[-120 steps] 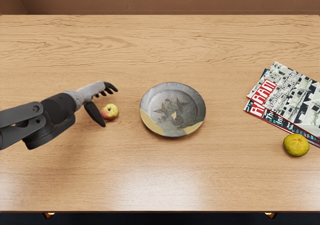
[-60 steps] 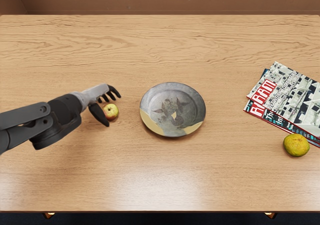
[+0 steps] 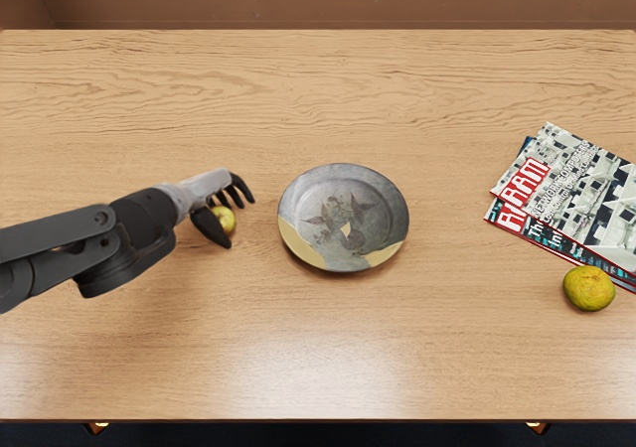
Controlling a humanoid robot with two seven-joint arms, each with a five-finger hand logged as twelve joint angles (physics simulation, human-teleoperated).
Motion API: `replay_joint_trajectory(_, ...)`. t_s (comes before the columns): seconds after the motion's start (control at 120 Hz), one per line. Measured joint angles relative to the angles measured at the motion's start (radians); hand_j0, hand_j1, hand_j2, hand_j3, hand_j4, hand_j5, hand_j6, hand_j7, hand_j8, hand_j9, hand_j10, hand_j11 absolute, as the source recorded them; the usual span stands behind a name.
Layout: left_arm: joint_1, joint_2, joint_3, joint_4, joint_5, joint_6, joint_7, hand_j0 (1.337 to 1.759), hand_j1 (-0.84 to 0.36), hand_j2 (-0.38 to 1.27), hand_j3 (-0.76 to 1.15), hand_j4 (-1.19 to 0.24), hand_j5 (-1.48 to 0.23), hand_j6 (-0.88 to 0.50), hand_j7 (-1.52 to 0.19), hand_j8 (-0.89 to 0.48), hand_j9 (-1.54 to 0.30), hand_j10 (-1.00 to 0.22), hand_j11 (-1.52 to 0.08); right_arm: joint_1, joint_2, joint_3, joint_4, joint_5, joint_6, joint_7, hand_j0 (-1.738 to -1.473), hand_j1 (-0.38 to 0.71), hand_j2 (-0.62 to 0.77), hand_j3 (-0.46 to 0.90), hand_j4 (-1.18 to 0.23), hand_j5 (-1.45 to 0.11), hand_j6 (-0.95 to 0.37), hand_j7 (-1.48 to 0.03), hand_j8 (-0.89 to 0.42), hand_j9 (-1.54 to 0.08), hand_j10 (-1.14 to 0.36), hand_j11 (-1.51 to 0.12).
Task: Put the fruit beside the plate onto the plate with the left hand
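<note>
Nearest, the orange (image 3: 589, 288) by the right edge lies well apart from the plate (image 3: 298, 184), so it is likely not the target. Farther in, the left hand (image 3: 214, 207) cups the apple (image 3: 227, 219) just left of the plate, thumb before it, fingers (image 3: 237, 190) spread behind, not clamped. Closing evenly from both sides should keep it from rolling away.

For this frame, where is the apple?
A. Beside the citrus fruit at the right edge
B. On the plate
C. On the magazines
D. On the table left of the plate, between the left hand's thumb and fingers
D: the apple lies on the table left of the plate, with the left hand spread around it, thumb in front and fingers behind.
</note>
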Motion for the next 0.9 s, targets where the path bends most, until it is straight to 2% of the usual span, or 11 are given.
replay_joint_trajectory(0.375, 0.0, 0.017, 0.006, 0.0, 0.0, 0.0, 0.0, 1.658, -0.23, 0.11, 0.0, -0.5, -0.65, -0.5, -0.65, -0.5, -0.65, -0.5, -0.65, 0.003, 0.0, 0.0, 0.0, 0.0, 0.0, 0.0, -1.658, -0.35, 0.0, 0.0, 0.0, 0.0, 0.0, 0.0, 0.0, 0.0, 0.0, 0.0)
replay_joint_trajectory(0.558, 0.0, 0.017, 0.006, 0.0, -0.001, -0.001, 0.0, 1.657, -0.25, 0.13, 0.0, -0.53, -0.7, -0.53, -0.7, -0.47, -0.7, -0.53, -0.7, 0.004, 0.0, 0.0, 0.0, 0.0, 0.0, 0.0, -1.658, -0.35, 0.0, 0.0, 0.0, 0.0, 0.0, 0.0, 0.0, 0.0, 0.0, 0.0)
replay_joint_trajectory(0.9, 0.001, 0.025, 0.007, 0.001, 0.0, -0.002, 0.0, 1.654, -0.26, 0.17, 0.0, -0.6, -0.8, -0.49, -0.8, -0.44, -0.8, -0.6, -0.8, 0.008, 0.0, 0.0, 0.0, 0.0, 0.001, 0.0, -1.658, -0.35, 0.0, 0.0, 0.0, 0.0, 0.0, 0.0, 0.0, 0.0, 0.0, 0.0)
